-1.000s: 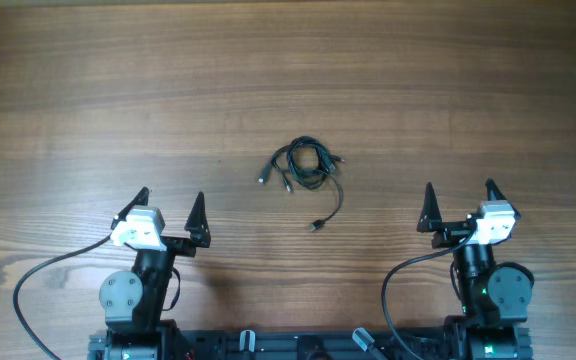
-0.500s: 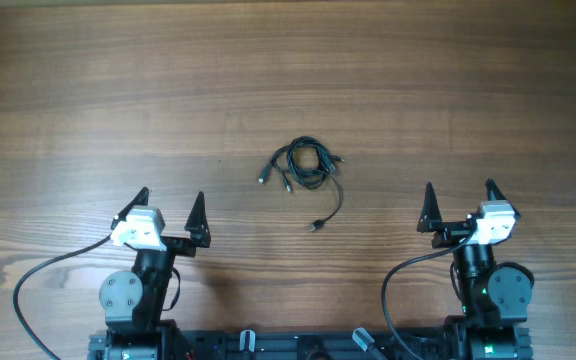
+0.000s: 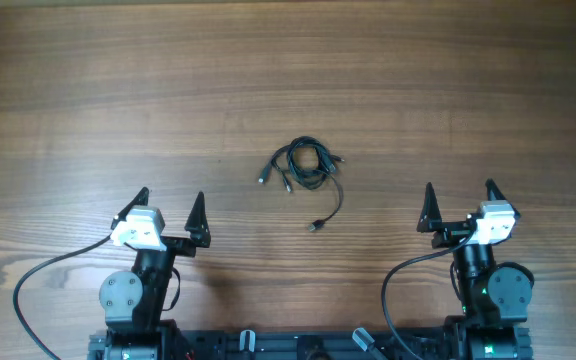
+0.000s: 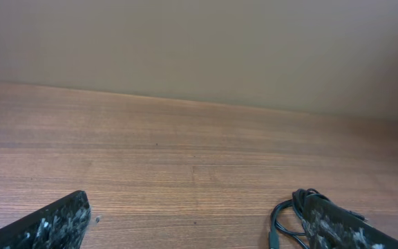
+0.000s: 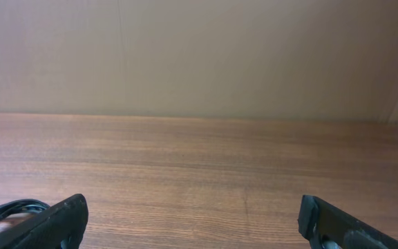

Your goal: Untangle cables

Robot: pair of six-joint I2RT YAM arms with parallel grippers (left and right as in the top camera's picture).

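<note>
The cables point(image 3: 303, 170) are thin black cords with small grey plug ends, bunched in a tangle at the table's middle, with one tail running down to a plug point(image 3: 315, 227). My left gripper point(image 3: 171, 205) is open and empty, near the front left, well apart from the tangle. My right gripper point(image 3: 459, 200) is open and empty at the front right. In the left wrist view the cables point(image 4: 287, 214) show at the lower right, partly hidden behind my left gripper's right fingertip point(image 4: 337, 225). In the right wrist view a loop of cable point(image 5: 5, 210) shows at the lower left.
The wooden table point(image 3: 288, 80) stretches wide around the tangle. Thick black arm wires point(image 3: 43, 275) curve beside each arm base at the front edge. A plain beige wall point(image 5: 199, 55) stands beyond the table's far edge.
</note>
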